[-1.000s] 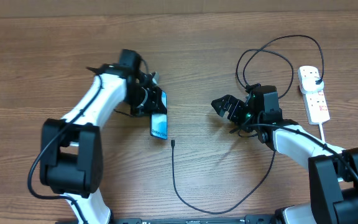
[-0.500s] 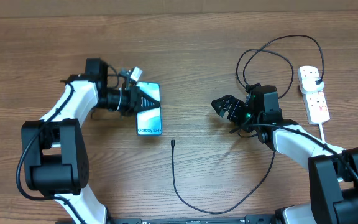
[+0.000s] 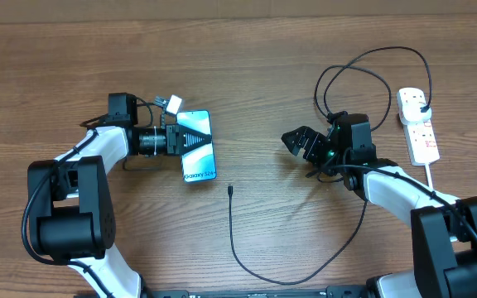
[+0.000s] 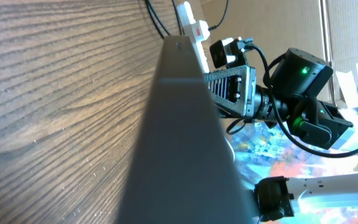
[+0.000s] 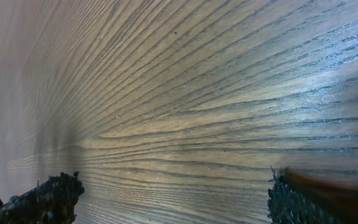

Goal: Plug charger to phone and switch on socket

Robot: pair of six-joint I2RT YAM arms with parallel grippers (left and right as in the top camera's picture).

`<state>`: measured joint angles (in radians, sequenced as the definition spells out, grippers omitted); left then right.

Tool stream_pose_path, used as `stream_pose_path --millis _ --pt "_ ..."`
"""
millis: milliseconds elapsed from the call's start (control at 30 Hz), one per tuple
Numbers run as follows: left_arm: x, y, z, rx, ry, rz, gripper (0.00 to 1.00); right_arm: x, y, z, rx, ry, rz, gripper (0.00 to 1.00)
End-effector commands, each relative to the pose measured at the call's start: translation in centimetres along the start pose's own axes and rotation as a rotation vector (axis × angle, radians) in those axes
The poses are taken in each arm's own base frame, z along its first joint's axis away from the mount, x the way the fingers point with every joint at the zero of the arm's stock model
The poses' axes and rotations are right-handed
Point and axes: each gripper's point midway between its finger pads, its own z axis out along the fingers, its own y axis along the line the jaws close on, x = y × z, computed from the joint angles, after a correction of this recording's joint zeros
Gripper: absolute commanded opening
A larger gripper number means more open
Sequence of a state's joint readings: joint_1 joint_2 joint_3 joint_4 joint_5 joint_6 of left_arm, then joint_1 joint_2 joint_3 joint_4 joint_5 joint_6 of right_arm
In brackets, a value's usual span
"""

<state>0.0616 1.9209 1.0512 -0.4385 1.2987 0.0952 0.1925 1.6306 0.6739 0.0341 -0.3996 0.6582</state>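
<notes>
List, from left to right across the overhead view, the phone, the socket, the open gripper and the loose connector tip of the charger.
phone → charger's connector tip → right gripper → socket

My left arm (image 3: 106, 145) and right arm (image 3: 397, 187) are white tubes with chunky black joints (image 3: 351, 132) and black bases (image 3: 77, 219) at the overhead frame's lower corners, trailing thin black cables (image 3: 26, 223), a green light (image 4: 302, 70) behind the rough black fingers (image 5: 48, 194) of my right gripper (image 5: 174, 190)
</notes>
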Motion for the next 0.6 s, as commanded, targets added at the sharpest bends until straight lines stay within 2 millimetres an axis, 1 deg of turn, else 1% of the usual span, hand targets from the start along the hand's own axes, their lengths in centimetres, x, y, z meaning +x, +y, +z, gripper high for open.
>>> stream_pose_path --millis 0,267,367,467,567 --pt "-0.7 -1.5 -0.7 0.041 -0.025 0.017 0.04 -0.2 -0.1 0.1 0.006 -0.009 -0.007 1.0" --pt "-1.0 -1.6 -0.7 0.046 -0.03 0.03 0.04 -0.2 -0.1 0.1 0.006 -0.009 -0.007 1.0" --pt "-1.8 -1.6 -0.7 0.046 -0.047 0.017 0.04 -0.2 -0.1 0.1 0.006 -0.009 -0.007 1.0" --pt "-3.2 -1.7 -0.8 0.05 -0.071 -0.038 0.04 -0.2 -0.1 0.1 0.006 -0.009 -0.007 1.0" --pt "-3.6 -1.8 -0.8 0.051 -0.081 -0.036 0.04 -0.2 -0.1 0.1 0.006 -0.009 -0.007 1.0"
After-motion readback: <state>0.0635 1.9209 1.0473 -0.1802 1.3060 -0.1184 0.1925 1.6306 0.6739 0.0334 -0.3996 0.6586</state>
